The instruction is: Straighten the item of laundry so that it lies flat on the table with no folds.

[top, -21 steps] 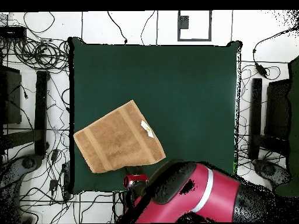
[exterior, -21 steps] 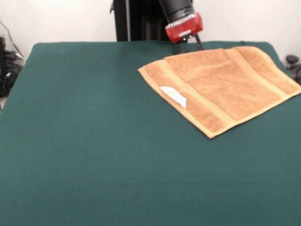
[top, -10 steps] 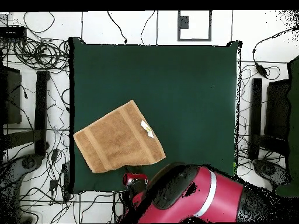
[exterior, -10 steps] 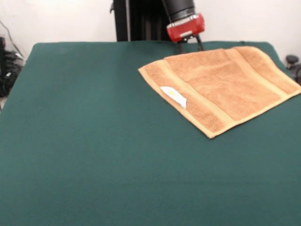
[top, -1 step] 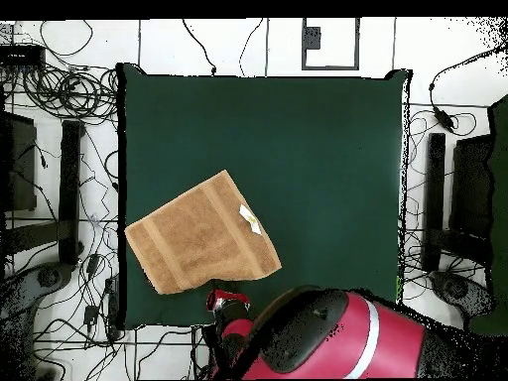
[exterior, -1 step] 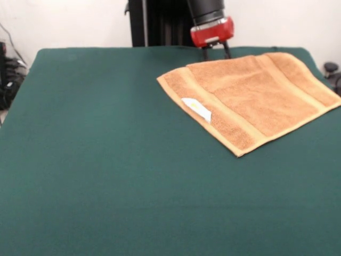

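You see the towel (exterior, -1 step: 250,98) spread flat on the table (exterior, -1 step: 106,160); your gripper (exterior, -1 step: 216,52) hangs open and empty behind it.

A dark green felt-covered worktop (exterior, -1 step: 106,160) was seen, with one tan-orange towel (exterior, -1 step: 256,96) laid flat and open on it near a corner, turned at an angle to the edges. A small white label (exterior, -1 step: 197,108) was noted on the towel's banded edge.
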Robot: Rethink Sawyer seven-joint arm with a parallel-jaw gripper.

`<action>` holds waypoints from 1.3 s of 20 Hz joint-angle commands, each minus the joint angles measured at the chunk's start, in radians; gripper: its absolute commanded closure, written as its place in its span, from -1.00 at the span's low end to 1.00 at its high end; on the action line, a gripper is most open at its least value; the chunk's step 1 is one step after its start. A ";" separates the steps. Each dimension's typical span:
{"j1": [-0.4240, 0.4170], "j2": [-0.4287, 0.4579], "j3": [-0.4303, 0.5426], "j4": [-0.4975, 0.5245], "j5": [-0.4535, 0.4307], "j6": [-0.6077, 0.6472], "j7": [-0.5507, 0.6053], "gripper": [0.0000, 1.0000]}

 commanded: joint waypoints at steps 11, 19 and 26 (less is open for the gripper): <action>0.014 0.166 0.252 -0.464 0.282 0.408 0.183 -1.00; 0.002 0.129 0.273 -0.423 0.293 0.472 0.179 -1.00; -0.011 0.094 0.299 -0.395 0.301 0.533 0.175 -1.00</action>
